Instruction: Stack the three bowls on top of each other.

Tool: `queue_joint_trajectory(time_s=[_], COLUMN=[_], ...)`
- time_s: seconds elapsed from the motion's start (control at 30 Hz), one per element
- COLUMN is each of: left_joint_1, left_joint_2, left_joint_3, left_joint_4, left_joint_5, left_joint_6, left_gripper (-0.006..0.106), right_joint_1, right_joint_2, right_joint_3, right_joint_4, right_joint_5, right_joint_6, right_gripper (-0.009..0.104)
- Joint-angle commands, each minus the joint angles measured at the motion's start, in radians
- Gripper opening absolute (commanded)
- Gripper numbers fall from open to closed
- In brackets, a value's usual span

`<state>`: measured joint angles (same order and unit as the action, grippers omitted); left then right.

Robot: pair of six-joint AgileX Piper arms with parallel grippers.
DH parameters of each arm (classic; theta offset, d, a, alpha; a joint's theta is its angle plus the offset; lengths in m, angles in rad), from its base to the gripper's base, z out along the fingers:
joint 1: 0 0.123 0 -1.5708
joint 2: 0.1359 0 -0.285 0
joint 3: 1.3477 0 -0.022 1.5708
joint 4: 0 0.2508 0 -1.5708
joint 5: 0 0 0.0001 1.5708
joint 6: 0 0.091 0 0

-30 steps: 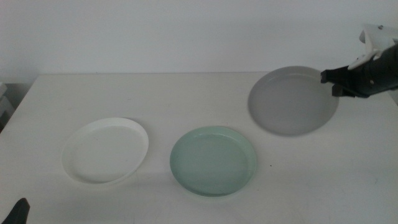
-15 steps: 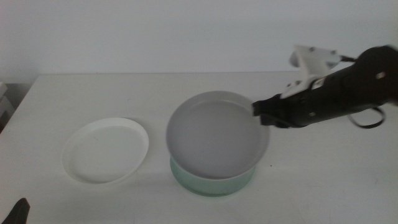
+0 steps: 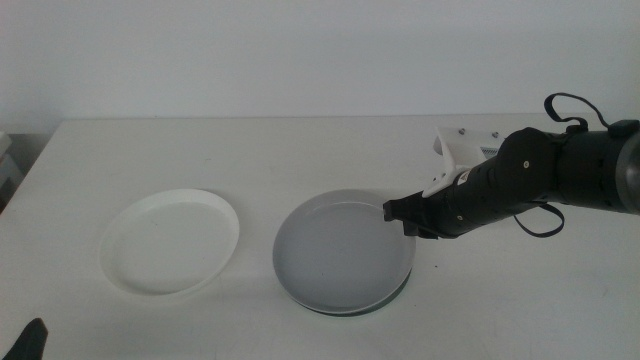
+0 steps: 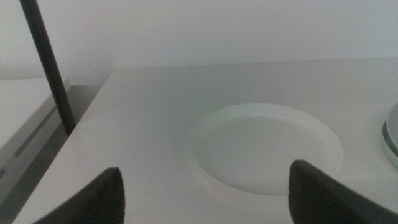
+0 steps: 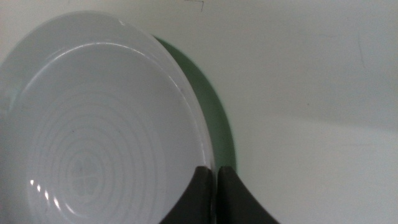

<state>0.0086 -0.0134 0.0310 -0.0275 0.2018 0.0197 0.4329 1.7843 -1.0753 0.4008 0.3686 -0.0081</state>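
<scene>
At the near left corner of the middle view, only a dark tip of the left tool (image 3: 30, 338) shows, waiting low over the worktop (image 3: 300, 150). Its own wrist view shows more: the two jaws stand wide apart with nothing between them, and beyond them lies the white bowl (image 4: 266, 148), flat on the worktop. In the middle view the white bowl (image 3: 170, 241) sits alone at the left, well apart from the other two.

Right of it, the grey bowl (image 3: 345, 250) rests on the pale green bowl (image 3: 395, 297), which shows only as a thin dark crescent under the grey rim. The right wrist view makes that crescent plain: the pale green bowl (image 5: 214, 118) peeks out beside the grey bowl (image 5: 93, 137). The right tool (image 5: 217, 171) has its jaws pinched on the grey bowl's rim, nearly touching each other. From the middle view, the right tool (image 3: 400, 214) reaches in from the right side.
</scene>
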Motion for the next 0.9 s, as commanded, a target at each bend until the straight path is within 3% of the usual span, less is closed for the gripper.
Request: queue_joint_trajectory(time_s=[0.0,0.23,0.4,0.73,0.87], left_joint_1=[0.002,0.002,0.002,0.002,0.002], left_joint_2=[-0.014,-0.014,-0.014,-0.014,-0.014], left_joint_3=[-0.005,-0.005,-0.005,-0.005,-0.005], left_joint_4=[-0.004,-0.004,-0.004,-0.004,-0.004], left_joint_5=[-0.085,-0.085,-0.085,-0.085,-0.085], left_joint_6=[-0.007,-0.007,-0.007,-0.007,-0.007], left_gripper=[0.089,0.089,0.089,0.089,0.089], right_joint_1=[0.002,0.002,-0.014,-0.074,-0.081], right_joint_2=[-0.047,-0.054,-0.152,-0.569,-0.697], right_joint_3=[-0.024,-0.024,-0.056,-0.069,-0.069], right_joint_4=[0.007,0.005,-0.001,-0.008,-0.011], right_joint_5=[-0.063,-0.063,0.024,0.193,0.316], right_joint_6=[-0.005,-0.006,-0.059,-0.268,-0.303], right_gripper=[0.002,0.028,0.047,0.051,0.058])
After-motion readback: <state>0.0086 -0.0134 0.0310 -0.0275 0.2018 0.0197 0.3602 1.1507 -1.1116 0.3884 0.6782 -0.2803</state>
